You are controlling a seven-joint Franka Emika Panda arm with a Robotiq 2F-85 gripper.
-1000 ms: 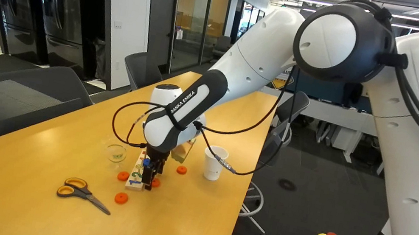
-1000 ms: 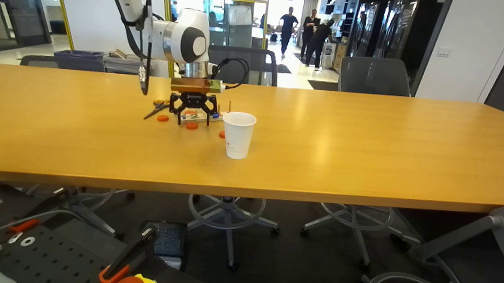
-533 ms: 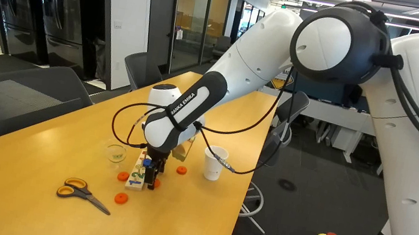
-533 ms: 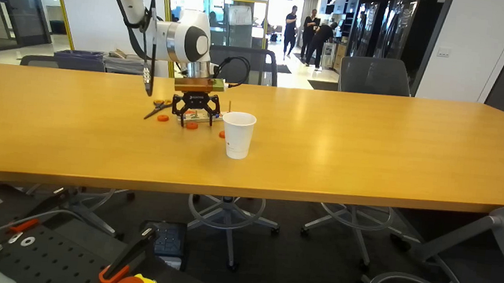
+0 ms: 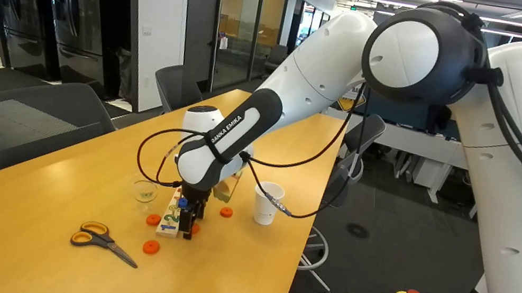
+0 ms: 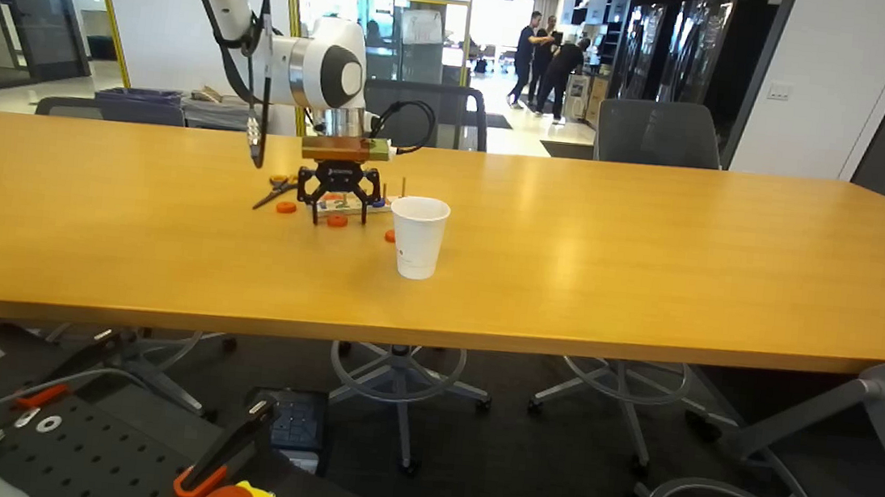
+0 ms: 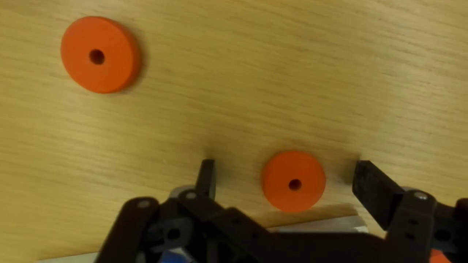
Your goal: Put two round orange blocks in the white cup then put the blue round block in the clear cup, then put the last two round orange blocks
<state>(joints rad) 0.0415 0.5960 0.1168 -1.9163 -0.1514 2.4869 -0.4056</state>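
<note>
The claw (image 7: 286,167) was spread wide, its jaws either side of, and apart from, a round orange block (image 7: 282,182) right of centre in the wrist view. Another orange block (image 7: 113,60) lay upper left there. In both exterior views the white cup (image 6: 417,240) stood upright on the worktop (image 6: 652,261), near mid-frame; in an exterior view the clear cup (image 5: 145,192) sat lower left of centre, the blue block (image 5: 183,203) at the numbered board (image 5: 170,217).

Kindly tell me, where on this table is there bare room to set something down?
In an exterior view, the table is bare to the right of the white cup, and between that cup and the near edge. It is crowded around the number board: claw, round orange blocks, clear cup and scissors are close.
</note>
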